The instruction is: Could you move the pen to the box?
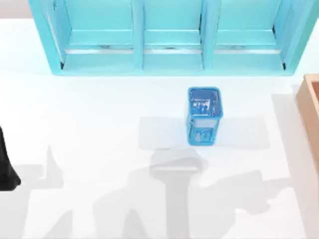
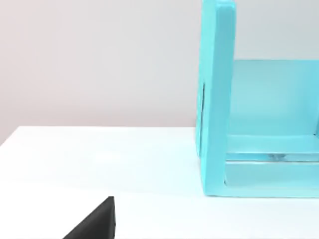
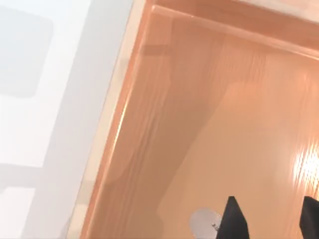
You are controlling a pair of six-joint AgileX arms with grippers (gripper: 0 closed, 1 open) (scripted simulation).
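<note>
1. The left arm [image 1: 6, 167] sits parked at the table's left edge, well to the left of the blue mesh cup [image 1: 203, 115]; whether its gripper's fingers are spread or pressed together cannot be told, as the left wrist view gives just one dark corner of it [image 2: 94, 222].
2. The turquoise shelf unit [image 1: 172, 35] stands along the far side of the white table [image 1: 89, 129], behind the cup; its end wall [image 2: 217, 99] is near the left wrist camera.
3. The blue mesh cup stands upright near the table's middle, in front of the shelf unit and well to the left of the box [image 1: 310, 117].
4. The box lies at the table's right edge, to the right of the cup.
5. The right gripper [image 3: 271, 219] hangs over the box's orange-brown inside [image 3: 224, 124], its two dark fingertips [image 3: 234, 219] spread apart.
6. A rounded silver-grey end, seemingly the pen [image 3: 205, 220], shows beside one fingertip, over the box's floor; contact cannot be told.
</note>
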